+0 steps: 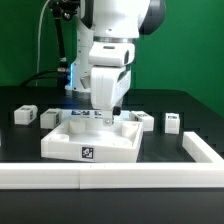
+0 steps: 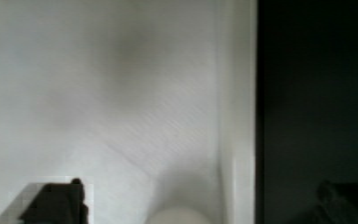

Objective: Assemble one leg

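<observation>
My gripper [image 1: 107,120] hangs low over the back of the large flat white panel [image 1: 70,145], which lies at the table's middle. In the wrist view the gripper [image 2: 197,205] is open: its two dark fingertips [image 2: 51,202] stand wide apart, the left over the blurred white panel surface [image 2: 123,90], the right over the dark table. A pale rounded shape [image 2: 179,214] shows between them, touching neither. Small white legs with tags stand on the table: two [image 1: 25,115] [image 1: 50,117] at the exterior view's left, two [image 1: 145,119] [image 1: 172,122] at its right.
A white rail [image 1: 100,178] runs along the table's front and turns back at the exterior view's right [image 1: 203,150]. Dark table [image 2: 318,90] shows beside the panel's edge in the wrist view. Cables hang behind the arm.
</observation>
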You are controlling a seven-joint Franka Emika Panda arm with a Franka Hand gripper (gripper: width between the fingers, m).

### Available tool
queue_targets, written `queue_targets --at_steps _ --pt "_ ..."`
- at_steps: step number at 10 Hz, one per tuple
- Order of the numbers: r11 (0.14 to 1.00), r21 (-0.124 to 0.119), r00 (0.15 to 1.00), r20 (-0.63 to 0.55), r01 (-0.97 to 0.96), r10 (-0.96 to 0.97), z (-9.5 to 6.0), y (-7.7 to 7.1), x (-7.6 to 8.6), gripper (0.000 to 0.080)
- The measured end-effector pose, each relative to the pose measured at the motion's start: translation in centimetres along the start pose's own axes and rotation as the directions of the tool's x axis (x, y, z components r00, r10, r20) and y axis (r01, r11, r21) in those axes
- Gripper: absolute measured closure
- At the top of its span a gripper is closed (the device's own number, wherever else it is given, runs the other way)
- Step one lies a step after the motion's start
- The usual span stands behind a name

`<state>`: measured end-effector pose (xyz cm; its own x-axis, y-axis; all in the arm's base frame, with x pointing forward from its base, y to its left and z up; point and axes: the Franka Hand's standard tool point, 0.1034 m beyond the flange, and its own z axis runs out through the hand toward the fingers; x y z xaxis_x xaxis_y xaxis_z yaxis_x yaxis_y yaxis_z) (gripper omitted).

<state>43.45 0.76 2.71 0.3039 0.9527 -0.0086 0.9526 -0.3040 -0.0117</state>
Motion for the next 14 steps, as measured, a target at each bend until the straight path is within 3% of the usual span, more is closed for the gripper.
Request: queue_targets --at_steps 4,7,8,9,10,11,12,13,14 --pt "1.0 0.025 1.0 -0.002 0.005 -0.005 2.1 -0.5 0.3 0.015" --pt "1.0 0.03 1.0 -0.001 -0.001 0.001 2.2 -0.7 0.2 0.018" --pt "1.0 0.03 1.0 -0.001 -0.001 0.001 2.2 -0.7 0.2 0.0314" --pt "1.0 0.031 1.0 -0.001 -0.001 0.001 2.2 -0.7 0.2 0.0314" --pt "1.0 0.031 1.0 -0.001 -0.001 0.001 2.2 -0.7 0.2 0.045" --pt "1.0 0.031 1.0 -0.001 -0.001 0.001 2.3 -0.7 0.2 0.0634" --pt "1.0 0.031 1.0 -0.001 -0.001 0.001 2.3 -0.8 0.2 0.0634" --pt "1.0 0.023 1.0 -0.004 0.0 0.0 2.1 -0.6 0.3 0.074" --pt "1.0 0.022 1.0 -0.005 0.0 0.001 2.1 -0.5 0.3 0.074"
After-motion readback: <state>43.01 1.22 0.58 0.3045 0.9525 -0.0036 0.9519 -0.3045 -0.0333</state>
